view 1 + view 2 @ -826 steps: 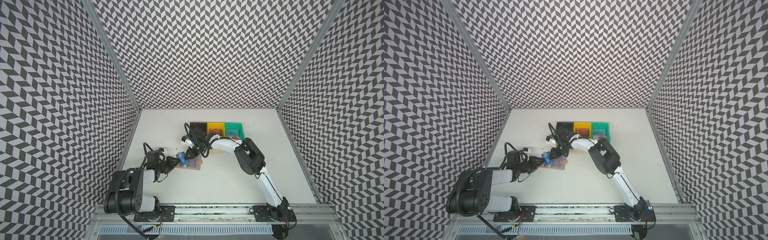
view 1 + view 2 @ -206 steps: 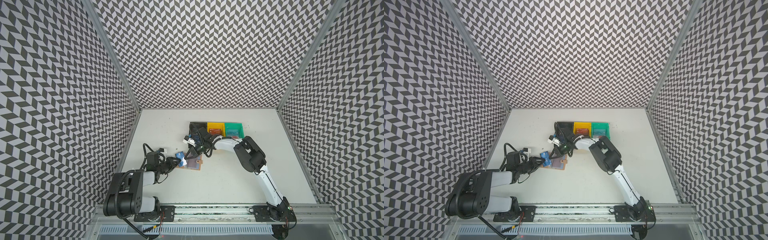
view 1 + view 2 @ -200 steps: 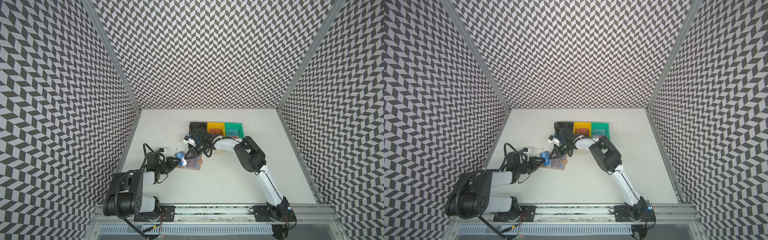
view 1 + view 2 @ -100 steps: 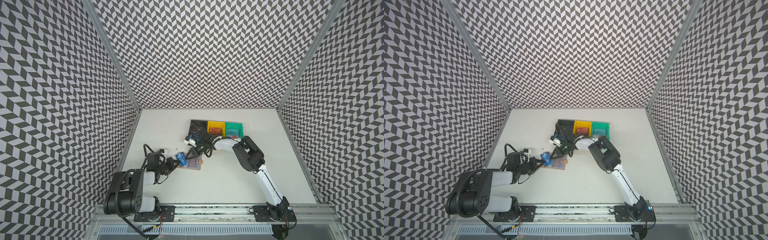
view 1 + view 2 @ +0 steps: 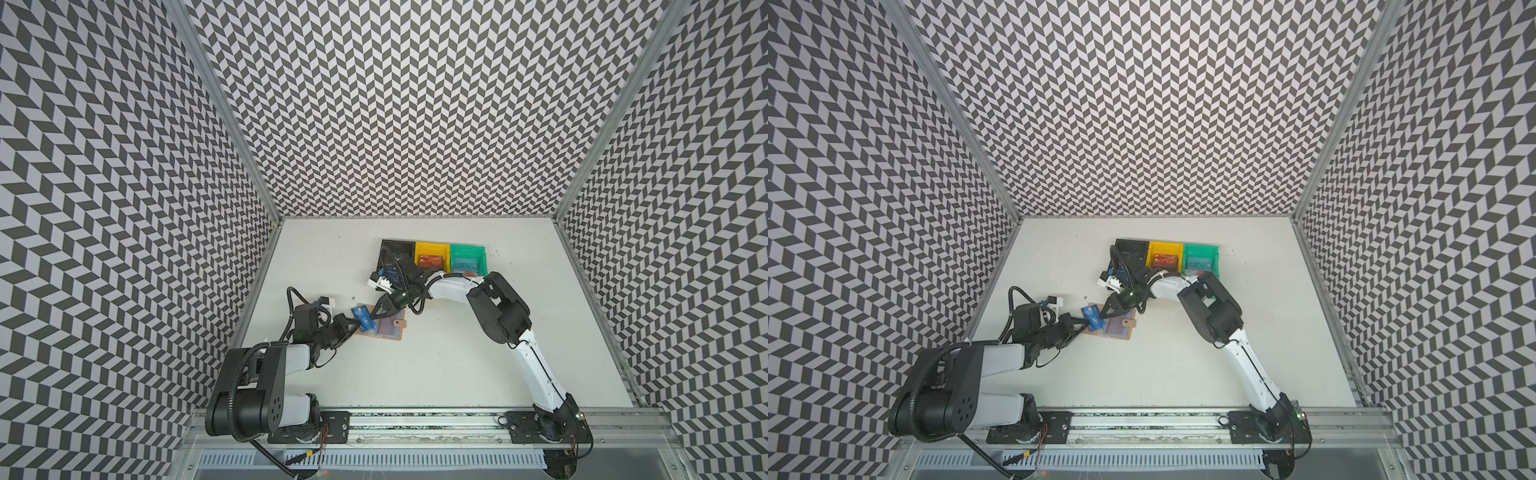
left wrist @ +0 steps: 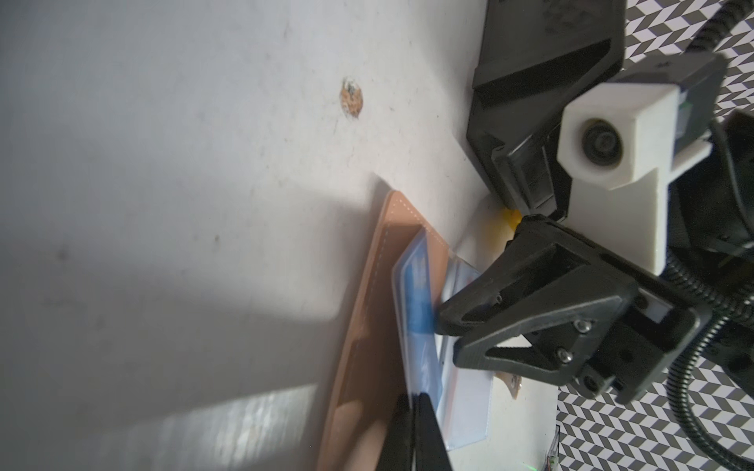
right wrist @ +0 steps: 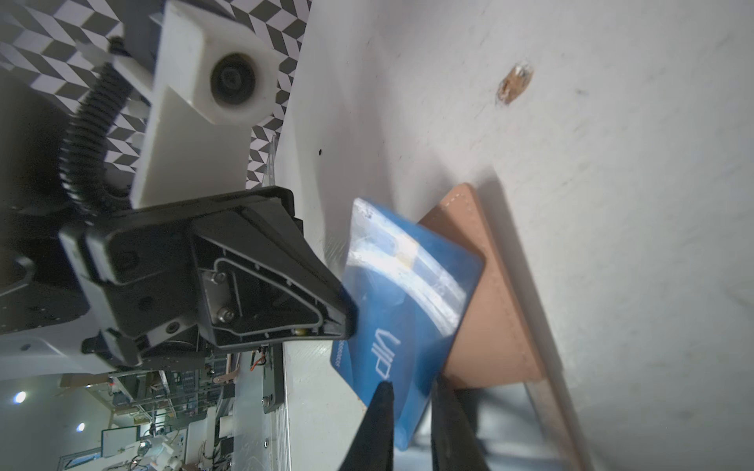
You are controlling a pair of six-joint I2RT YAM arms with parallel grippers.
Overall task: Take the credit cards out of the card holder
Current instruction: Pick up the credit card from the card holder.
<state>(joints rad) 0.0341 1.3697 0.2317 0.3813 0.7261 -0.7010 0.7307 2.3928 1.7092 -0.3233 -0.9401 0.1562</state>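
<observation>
Black-and-white chevron walls box in a white surface (image 5: 457, 353), seen from above in both top views. Just left of centre in the frame, the tan card holder (image 5: 390, 329) lies open and flat on the surface, clear sleeve pages facing up. A blue card (image 5: 362, 318) printed "VIP" sticks out past the holder's left edge, raised at a tilt. The left jaws, reaching in from the lower left, are clenched on the card's left side. The right jaws, reaching in from the upper right, stand slightly parted with a corner of that card between them. Toward the back, a black bin (image 5: 398, 243), a yellow bin (image 5: 432, 246) and a green bin (image 5: 467, 247) sit side by side. A red-orange card (image 5: 430, 262) lies in the yellow one and a teal card (image 5: 464, 263) in the green.
</observation>
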